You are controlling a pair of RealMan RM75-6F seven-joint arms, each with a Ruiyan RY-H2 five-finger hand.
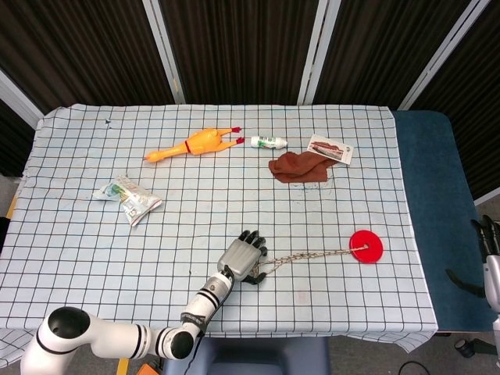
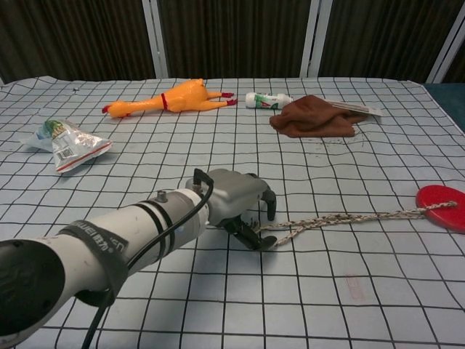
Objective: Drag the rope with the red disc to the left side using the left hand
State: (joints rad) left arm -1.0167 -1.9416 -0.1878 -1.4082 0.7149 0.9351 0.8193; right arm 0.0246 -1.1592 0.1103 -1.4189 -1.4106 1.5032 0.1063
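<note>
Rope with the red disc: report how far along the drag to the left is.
Done: the left hand has reached the free end of the rope, its fingers still half open over it on the cloth. In hand: securing a grip; whether the rope is truly pinched is hard to tell. Left: the whole drag. The red disc sits on the right half of the table, the rope stretched out towards it.
</note>
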